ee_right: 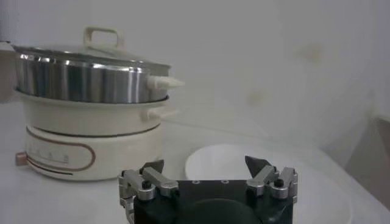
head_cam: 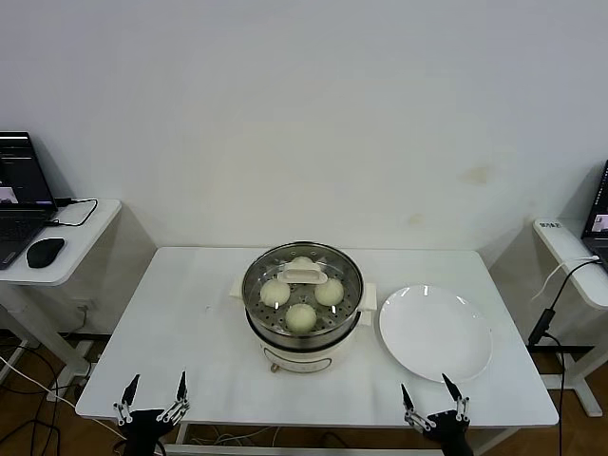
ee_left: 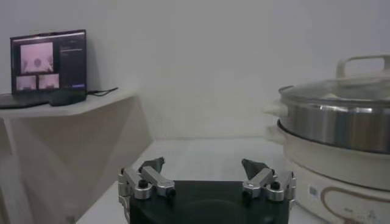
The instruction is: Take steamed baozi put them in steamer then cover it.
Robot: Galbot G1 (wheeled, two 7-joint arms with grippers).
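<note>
The steamer [head_cam: 261,318] stands at the table's middle, a shiny steel basket on a cream pot base. Several pale steamed baozi [head_cam: 301,317] lie inside it under the cover [head_cam: 348,275], a clear glass lid with a cream bar handle, which sits on the basket. My left gripper [head_cam: 154,389] hangs open and empty at the table's near left edge. My right gripper [head_cam: 427,392] hangs open and empty at the near right edge, just in front of the plate. The left wrist view shows the steamer [ee_left: 341,122] with my left gripper [ee_left: 203,165], and the right wrist view the steamer [ee_right: 85,82] with my right gripper [ee_right: 205,162].
A flat white plate [head_cam: 435,332] with nothing on it lies right of the steamer, also seen as the plate [ee_right: 213,163]. Side desks flank the table: a laptop [head_cam: 19,195] and mouse on the left one, a laptop with cables on the right one.
</note>
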